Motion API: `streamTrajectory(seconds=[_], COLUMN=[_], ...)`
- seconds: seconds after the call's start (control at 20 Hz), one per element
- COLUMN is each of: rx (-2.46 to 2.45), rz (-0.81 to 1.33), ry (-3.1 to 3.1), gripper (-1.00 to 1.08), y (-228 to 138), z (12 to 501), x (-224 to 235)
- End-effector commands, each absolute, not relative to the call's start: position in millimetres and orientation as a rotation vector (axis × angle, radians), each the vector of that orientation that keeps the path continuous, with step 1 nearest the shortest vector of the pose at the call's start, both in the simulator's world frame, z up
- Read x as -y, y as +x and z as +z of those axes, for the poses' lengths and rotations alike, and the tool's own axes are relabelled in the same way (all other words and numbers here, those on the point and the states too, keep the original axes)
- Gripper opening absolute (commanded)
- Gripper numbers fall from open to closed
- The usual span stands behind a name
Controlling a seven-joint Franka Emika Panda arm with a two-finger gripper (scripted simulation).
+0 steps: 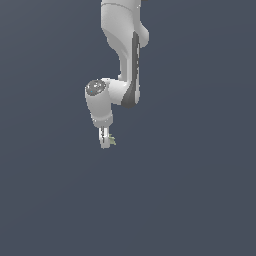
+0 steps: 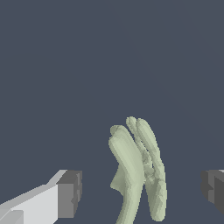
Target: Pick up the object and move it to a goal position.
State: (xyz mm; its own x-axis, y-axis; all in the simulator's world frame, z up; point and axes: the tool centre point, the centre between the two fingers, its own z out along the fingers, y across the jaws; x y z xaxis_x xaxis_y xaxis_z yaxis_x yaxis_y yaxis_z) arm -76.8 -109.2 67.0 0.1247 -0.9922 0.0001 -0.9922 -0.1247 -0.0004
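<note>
The end effector (image 1: pixel 105 142) hangs with its pads spread wide, the object (image 2: pixel 138 173) lying loose between them. Nothing is gripped yet; closing, lifting and carrying seem still ahead.

Object (image 2: pixel 135 170) between gripper (image 2: pixel 142 192) fingers (image 2: pixel 70 194) — touching neither; gripper below arm (image 1: pixel 125 55).

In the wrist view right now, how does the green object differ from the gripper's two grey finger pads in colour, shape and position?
Colour: the object is pale olive green; the finger pads are dark grey.
Shape: the object is long, curved and ridged; the pads are blocky with flat faces.
Position: the object stands in the gap between the pads, with space visible on both sides; the pads sit far apart at either side.
Both have a matte surface.
</note>
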Motion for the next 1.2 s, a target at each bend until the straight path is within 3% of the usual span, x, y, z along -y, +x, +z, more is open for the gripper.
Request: streamTrajectory(seconds=[0.0,0.35,0.4,1.15], rx=[-2.080,-2.081,-2.081,-2.081], rz=[0.000,0.000,0.000,0.000], ry=[-2.355,-2.354,-2.354,-2.353], gripper=[1.00,1.00,-1.00,-1.00], y=[-77,-77,-77,-78], z=[55,40,40,47], x=[109,109,109,107])
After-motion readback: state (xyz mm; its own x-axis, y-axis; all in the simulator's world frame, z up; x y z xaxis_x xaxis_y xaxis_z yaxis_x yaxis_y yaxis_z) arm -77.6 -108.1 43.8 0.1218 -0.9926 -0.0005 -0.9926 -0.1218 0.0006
